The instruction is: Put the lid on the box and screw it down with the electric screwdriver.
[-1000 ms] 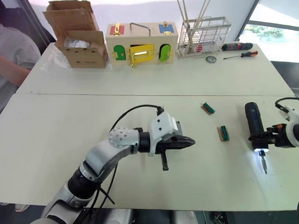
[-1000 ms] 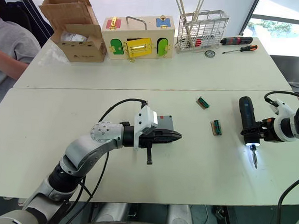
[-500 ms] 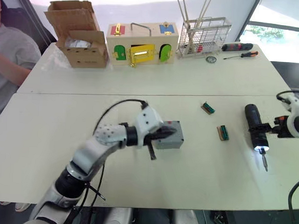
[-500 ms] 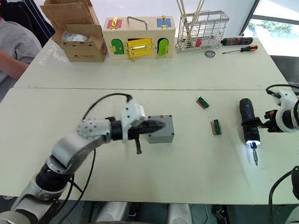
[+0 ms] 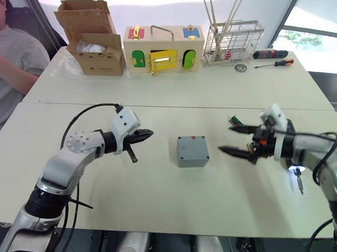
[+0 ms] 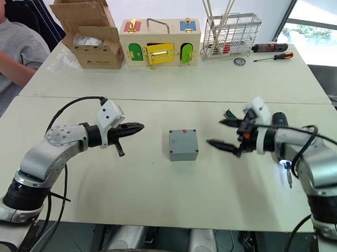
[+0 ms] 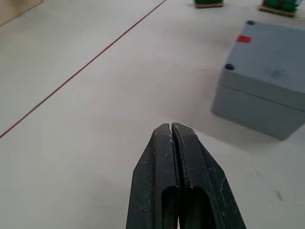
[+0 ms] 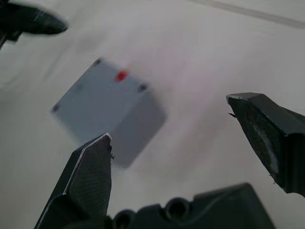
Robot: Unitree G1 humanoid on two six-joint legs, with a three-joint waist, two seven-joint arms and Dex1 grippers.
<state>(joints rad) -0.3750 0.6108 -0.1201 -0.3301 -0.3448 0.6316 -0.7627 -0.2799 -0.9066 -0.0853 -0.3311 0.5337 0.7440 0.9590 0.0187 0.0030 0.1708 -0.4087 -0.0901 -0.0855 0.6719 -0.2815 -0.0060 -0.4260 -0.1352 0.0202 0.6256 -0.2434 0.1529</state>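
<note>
Box (image 5: 191, 151) with lid (image 7: 279, 67) seated on top, placed mid-table between left gripper (image 5: 146, 134), fingers pressed together, and right gripper (image 5: 234, 140), fingers spread wide; electric screwdriver (image 6: 280, 142) laid at right.

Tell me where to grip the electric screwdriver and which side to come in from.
Grip the electric screwdriver around its thick black barrel, behind the lit tip. It lies flat on the table, bit pointing toward the robot, so come from above, fingers straddling its sides. The right tool is open beside it.
</note>
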